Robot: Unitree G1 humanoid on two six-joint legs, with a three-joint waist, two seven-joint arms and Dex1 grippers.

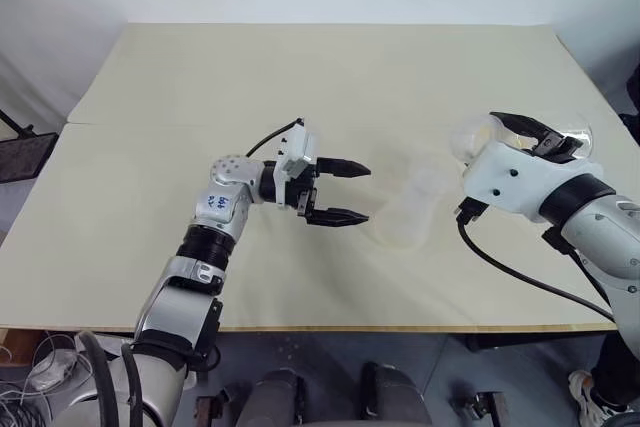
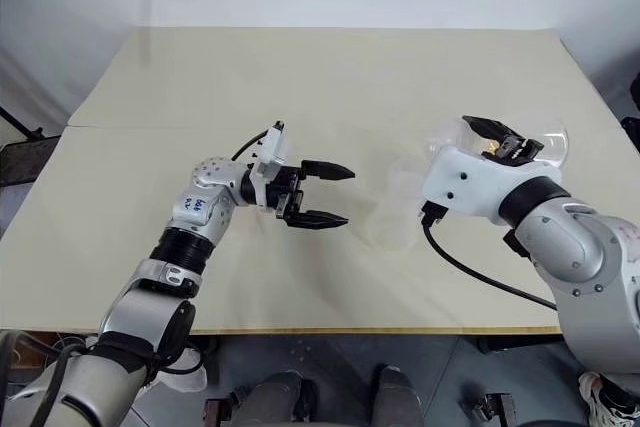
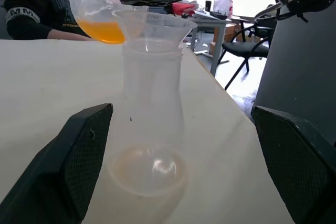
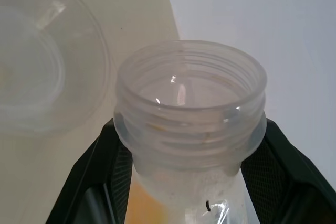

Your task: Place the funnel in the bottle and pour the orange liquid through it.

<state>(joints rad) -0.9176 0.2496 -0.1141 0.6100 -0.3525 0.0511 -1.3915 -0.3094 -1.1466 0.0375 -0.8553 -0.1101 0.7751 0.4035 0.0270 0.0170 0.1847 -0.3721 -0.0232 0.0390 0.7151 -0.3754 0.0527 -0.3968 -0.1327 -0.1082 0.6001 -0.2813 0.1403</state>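
Funnel (image 3: 152,24) is seated in bottle (image 3: 151,124); right claw (image 2: 505,144) is clamped on flask (image 3: 100,3) holding orange liquid (image 3: 102,31); left claw (image 1: 335,192) is spread apart.

I can make out very little writing. On the black sleeve (image 3: 29,11) of the person sitting behind the table there are pale capital letters, partly hidden; they look like "MM", though I cannot read them for certain. On the grey shell of my left forearm (image 1: 216,202) sits a small blue mark, too small to read.
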